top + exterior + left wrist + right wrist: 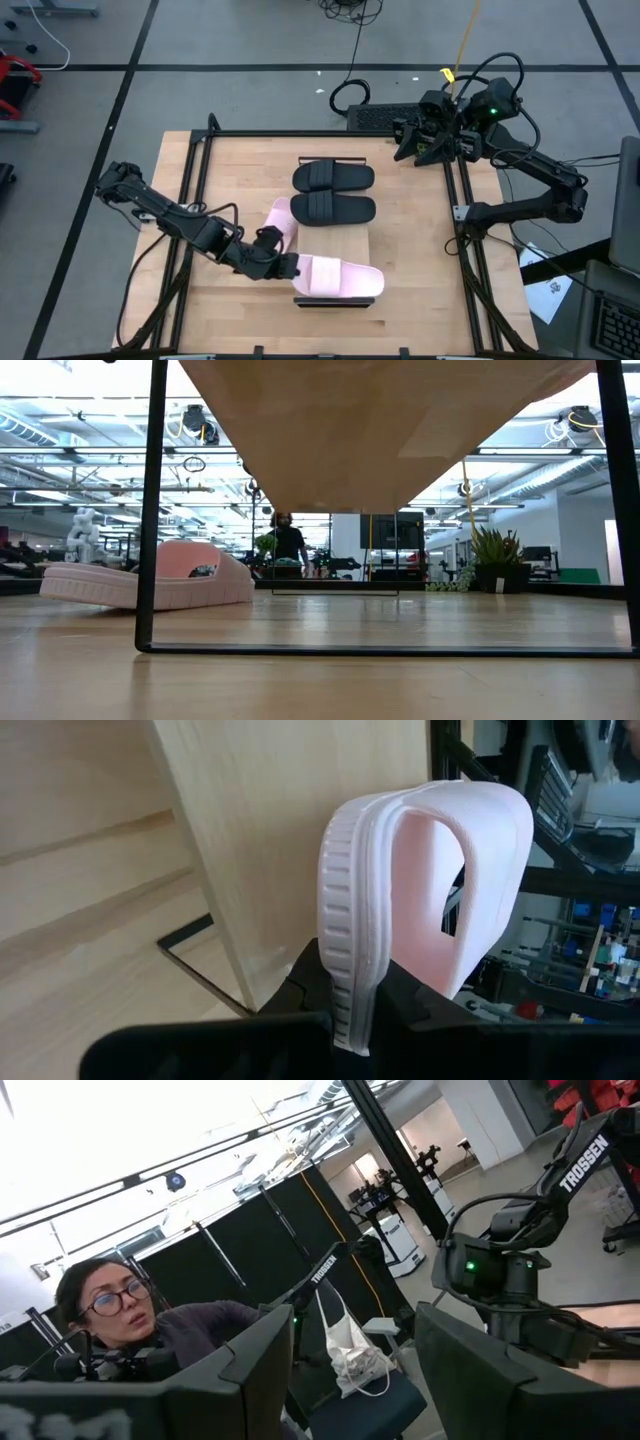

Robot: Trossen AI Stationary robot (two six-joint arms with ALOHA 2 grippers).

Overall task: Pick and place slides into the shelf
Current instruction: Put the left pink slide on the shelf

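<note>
While gripped, pink slide (340, 277) fills left hand (290, 266).

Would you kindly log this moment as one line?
left claw: shut on pink slide at shelf | right claw: parked, far edge | black slides: on shelf

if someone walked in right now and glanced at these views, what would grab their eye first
Most likely the pale pink slide near the table's front edge, held at one end by the left gripper, its ribbed strap filling the left wrist view. Next, the two black slides lying side by side on the shelf, with a second pink slide just to their left. The right gripper waits at the far right corner, off the work.
</note>
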